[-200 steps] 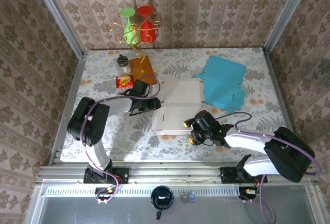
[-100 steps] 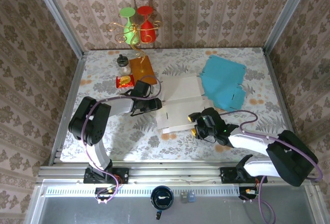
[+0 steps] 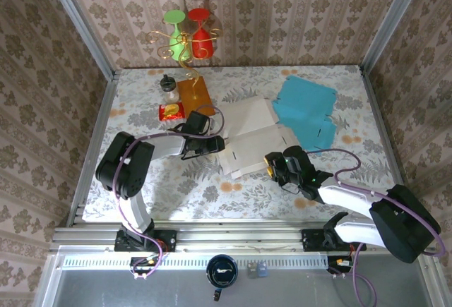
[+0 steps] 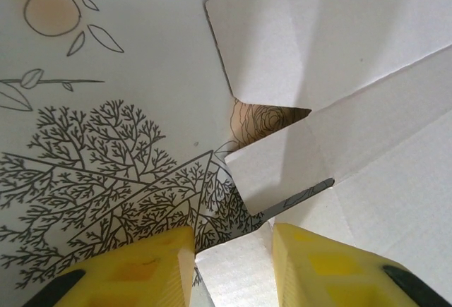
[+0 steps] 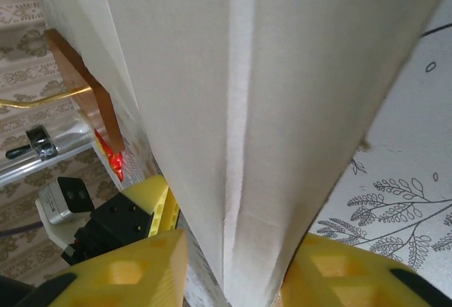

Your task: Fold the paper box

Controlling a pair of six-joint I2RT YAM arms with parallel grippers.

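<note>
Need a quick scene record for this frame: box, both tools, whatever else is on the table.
target: white box, flat blank, mid-table
left tool: at the white box's left edge, flap between its fingers, grip unclear
right tool: at the near right edge, closing on a folded panel
spare: blue box, flat, far right, beside the white box
clutter: orange card, snack packet, bottle, far left
backdrop: goblets, green and red, on the back wall

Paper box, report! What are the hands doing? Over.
Right hand closing on paper box, near edge. Left hand at its left edge, grip unclear. Blue sheet close beside.
</note>
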